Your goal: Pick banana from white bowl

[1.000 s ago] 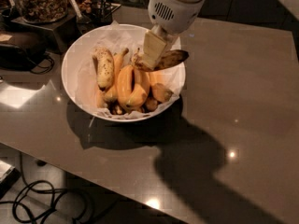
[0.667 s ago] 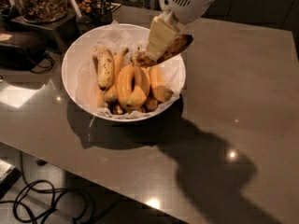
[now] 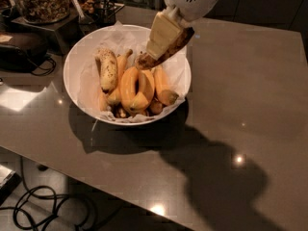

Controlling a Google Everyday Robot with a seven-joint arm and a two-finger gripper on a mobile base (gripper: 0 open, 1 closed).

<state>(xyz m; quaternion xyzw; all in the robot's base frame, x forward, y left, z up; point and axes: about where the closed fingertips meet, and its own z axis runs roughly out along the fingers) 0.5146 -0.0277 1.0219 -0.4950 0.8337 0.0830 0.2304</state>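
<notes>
The white bowl (image 3: 77,78) stands on the grey table, lined with white paper. In it lie a plump pale speckled banana (image 3: 109,70) and smooth orange-yellow bananas (image 3: 137,88). My gripper (image 3: 161,44) hangs over the bowl's far right side, shut on the long brown-mottled banana (image 3: 174,46). The banana is tilted, its dark lower tip just above the fruit in the bowl, its upper end by the gripper's right side. Its middle is hidden behind the cream fingers (image 3: 163,32).
A glass jar of nuts (image 3: 41,1) and a dark holder with utensils (image 3: 96,8) stand behind the bowl at the back left. A black device with a cable (image 3: 21,47) lies at left. Cables (image 3: 43,211) lie on the floor below the table edge.
My gripper has risen and moved a little right with the mottled banana in it; the banana has lifted off the pile in the bowl.
</notes>
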